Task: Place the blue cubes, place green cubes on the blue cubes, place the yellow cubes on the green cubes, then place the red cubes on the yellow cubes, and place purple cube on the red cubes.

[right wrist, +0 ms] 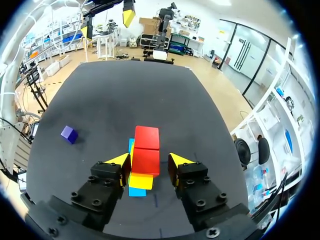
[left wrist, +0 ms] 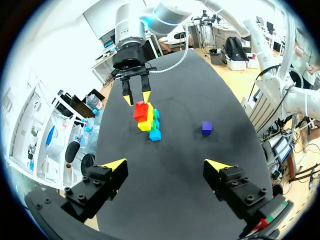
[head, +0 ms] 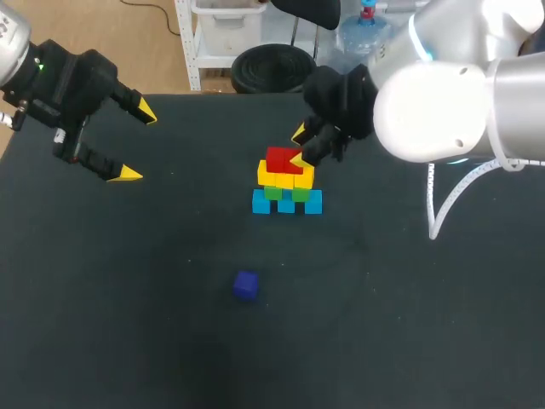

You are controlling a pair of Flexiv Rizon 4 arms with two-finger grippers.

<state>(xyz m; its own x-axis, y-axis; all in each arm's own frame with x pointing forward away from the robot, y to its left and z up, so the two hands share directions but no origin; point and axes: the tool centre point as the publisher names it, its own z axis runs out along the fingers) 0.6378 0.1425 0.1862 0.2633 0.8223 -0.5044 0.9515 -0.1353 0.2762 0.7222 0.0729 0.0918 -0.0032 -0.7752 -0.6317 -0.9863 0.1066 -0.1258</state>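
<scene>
The stack stands about mid-table, a little to the far side: blue cubes (head: 287, 204) at the bottom, green cubes (head: 273, 193) on them, then yellow cubes (head: 285, 177), and red cubes (head: 277, 158) on top. My right gripper (head: 297, 146) is at the red layer with its fingers spread to either side of one red cube. Its own wrist view shows a gap on one side, so it pinches nothing. The purple cube (head: 246, 285) lies alone, nearer and slightly left, well apart from the stack. My left gripper (head: 136, 142) hangs over the far left, spread wide and empty. The table (head: 128, 341) is matte black. The head view shows all four layers. The right wrist view shows two red cubes end to end, hiding most of what lies beneath.
</scene>
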